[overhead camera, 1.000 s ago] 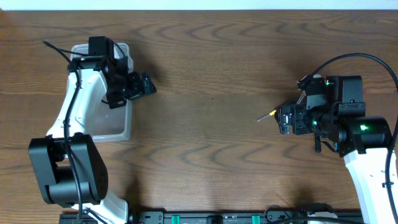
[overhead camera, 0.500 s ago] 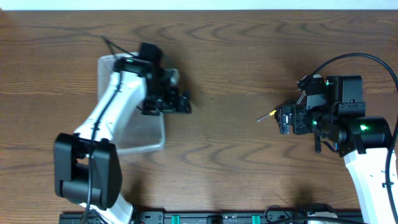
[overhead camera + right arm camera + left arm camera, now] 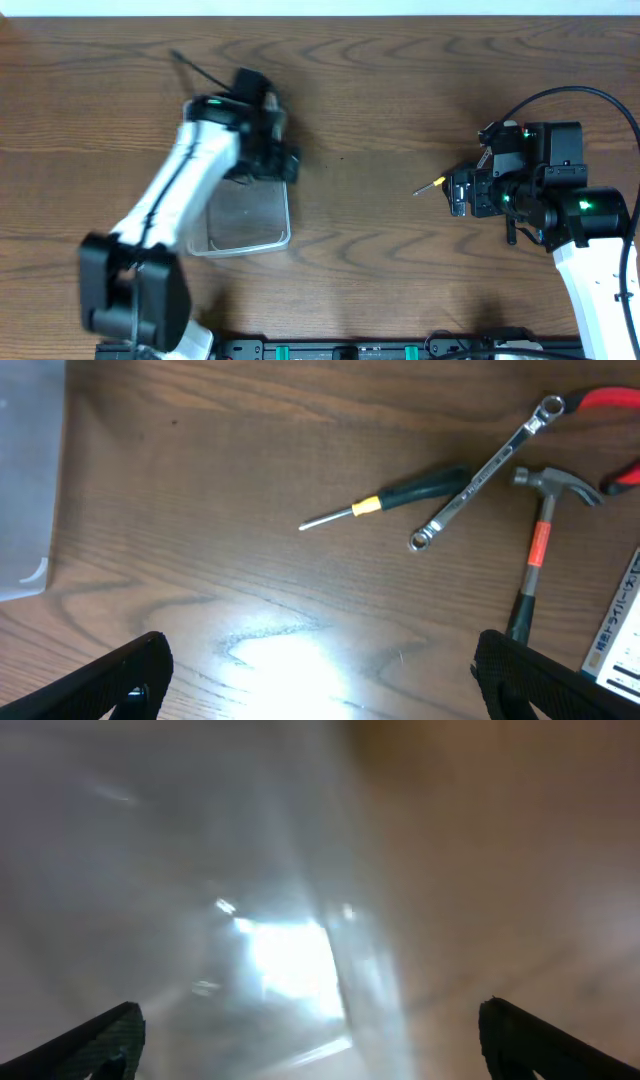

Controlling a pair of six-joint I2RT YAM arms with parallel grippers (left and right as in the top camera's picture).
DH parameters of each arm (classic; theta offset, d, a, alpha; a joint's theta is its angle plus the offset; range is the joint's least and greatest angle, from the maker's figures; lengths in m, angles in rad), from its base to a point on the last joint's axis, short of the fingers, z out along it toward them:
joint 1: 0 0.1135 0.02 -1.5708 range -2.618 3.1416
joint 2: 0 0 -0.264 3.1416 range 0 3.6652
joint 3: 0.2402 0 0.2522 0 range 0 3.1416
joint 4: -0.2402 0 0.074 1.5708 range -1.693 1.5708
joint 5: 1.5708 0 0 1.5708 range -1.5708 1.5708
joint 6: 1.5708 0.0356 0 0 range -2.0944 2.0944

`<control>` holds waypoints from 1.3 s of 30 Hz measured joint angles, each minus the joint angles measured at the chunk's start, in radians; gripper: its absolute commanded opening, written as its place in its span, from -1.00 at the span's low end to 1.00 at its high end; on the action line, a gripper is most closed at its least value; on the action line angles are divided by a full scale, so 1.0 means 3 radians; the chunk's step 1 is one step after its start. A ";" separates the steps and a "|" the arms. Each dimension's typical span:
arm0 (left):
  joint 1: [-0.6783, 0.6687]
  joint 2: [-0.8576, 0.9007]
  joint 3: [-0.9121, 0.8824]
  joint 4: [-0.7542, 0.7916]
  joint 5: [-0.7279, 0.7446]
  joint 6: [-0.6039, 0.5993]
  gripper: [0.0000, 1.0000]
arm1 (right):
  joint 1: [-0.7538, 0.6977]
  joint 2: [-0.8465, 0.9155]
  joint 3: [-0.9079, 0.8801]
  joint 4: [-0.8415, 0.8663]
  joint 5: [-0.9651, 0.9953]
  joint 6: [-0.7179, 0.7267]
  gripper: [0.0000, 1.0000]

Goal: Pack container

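Container (image 3: 250, 222), a clear plastic bin, sits on the brown wooden worktop (image 3: 380, 90) with the left arm lying across it. The left pincer (image 3: 285, 165) is midway along the container's right side, over the rim. From the left wrist the view is badly blurred. The container's pale wall (image 3: 200, 870) fills the left half and bare wood the right. The left pincer (image 3: 310, 1030) is released, its two fingertips wide apart at the bottom corners and clamped on nothing. Whether either finger touches the wall cannot be told. Well apart to the right of the container, the right pincer (image 3: 455, 192) hangs over a group of tools. From the right wrist this pincer (image 3: 320, 670) is also released, its tips spread wide with only wood between them. One corner of the container (image 3: 25, 480) shows at the left edge of that view. The nearest tool to the container is a screwdriver (image 3: 400, 495) with a black handle and a yellow collar, its tip pointing toward the container. A wrench (image 3: 485, 470) lies slantwise against the end of that handle. Beyond it, farther from the container, is a hammer (image 3: 540, 525), and farthest of all a red-handled tool (image 3: 600, 400).
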State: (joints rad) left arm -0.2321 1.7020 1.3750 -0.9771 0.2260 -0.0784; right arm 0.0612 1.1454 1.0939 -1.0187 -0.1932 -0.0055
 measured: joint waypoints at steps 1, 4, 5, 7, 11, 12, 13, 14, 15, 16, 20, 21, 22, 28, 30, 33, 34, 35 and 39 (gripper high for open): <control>0.0109 -0.0086 0.0010 0.0045 -0.0032 -0.0043 0.84 | 0.0000 0.0000 0.0000 -0.0011 0.0009 0.0000 0.98; 0.0482 -0.0381 0.0053 0.0145 -0.0098 -0.0173 0.61 | 0.0000 0.0000 0.0000 -0.0018 0.0022 0.0000 0.98; 0.0619 -0.0488 0.0071 0.0160 -0.0123 -0.0214 0.50 | 0.0000 0.0000 0.0000 -0.0019 0.0024 0.0000 0.98; 0.0896 -0.0665 0.0095 0.0181 -0.0154 -0.0276 0.34 | 0.0000 0.0000 0.0000 -0.0019 0.0024 0.0000 0.98; 0.1256 -0.0726 0.0109 0.0219 -0.0238 -0.0484 0.23 | 0.0000 0.0000 0.0000 -0.0020 0.0025 0.0000 0.98; 0.1336 -0.0699 0.0109 0.0263 -0.0254 -0.0565 0.11 | 0.0000 0.0000 0.0000 -0.0020 0.0024 0.0000 0.99; 0.1408 -0.0661 0.0111 0.0332 -0.0277 -0.0651 0.01 | 0.0000 0.0000 0.0000 -0.0020 0.0025 0.0000 0.98; 0.1474 -0.0612 0.0109 0.0416 -0.0295 -0.0725 -0.11 | 0.0000 0.0000 0.0000 -0.0022 0.0027 0.0000 0.98; 0.1520 -0.0556 0.0109 0.0500 -0.0313 -0.0802 -0.25 | 0.0000 0.0000 0.0000 -0.0027 0.0027 0.0000 0.99; 0.1548 -0.0498 0.0109 0.0579 -0.0322 -0.0874 -0.41 | 0.0000 0.0000 0.0000 -0.0036 0.0027 0.0000 0.99; 0.1579 -0.0203 0.0109 0.0905 -0.0342 -0.1167 -0.83 | 0.0000 0.0000 0.0000 -0.0098 0.0032 -0.0001 0.98; 0.1578 -0.0122 0.0109 0.0984 -0.0342 -0.1232 -0.87 | 0.0000 0.0000 0.0000 -0.0122 0.0032 -0.0001 0.99; 0.1578 -0.0041 0.0109 0.1068 -0.0342 -0.1291 -0.88 | 0.0000 0.0000 0.0000 -0.0142 0.0032 -0.0003 0.99; 0.1578 0.0323 0.0109 0.1349 -0.0342 -0.1512 -0.88 | 0.0000 0.0000 0.0000 -0.0237 0.0033 -0.0009 0.99; 0.1578 0.0403 0.0109 0.1391 -0.0342 -0.1568 -0.88 | 0.0000 0.0000 0.0000 -0.0258 0.0033 -0.0009 0.99; 0.1577 0.0533 0.0109 0.1474 -0.0341 -0.1620 -0.88 | 0.0000 0.0000 0.0000 -0.0282 0.0033 -0.0009 0.99; 0.1572 0.0573 0.0109 0.1485 -0.0340 -0.1637 -0.88 | 0.0000 0.0000 0.0000 -0.0286 0.0033 -0.0009 0.99; 0.1565 0.0619 0.0109 0.1498 -0.0331 -0.1647 -0.88 | 0.0000 0.0000 0.0000 -0.0286 0.0033 -0.0009 0.98; 0.1486 0.0791 0.0109 0.1609 -0.0184 -0.1656 -0.89 | 0.0000 0.0000 0.0000 -0.0285 0.0033 -0.0009 0.98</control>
State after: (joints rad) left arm 0.2138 1.9392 1.4078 -0.4946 0.1707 -0.5751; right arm 0.0612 1.1454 1.0939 -1.1042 -0.1833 -0.0082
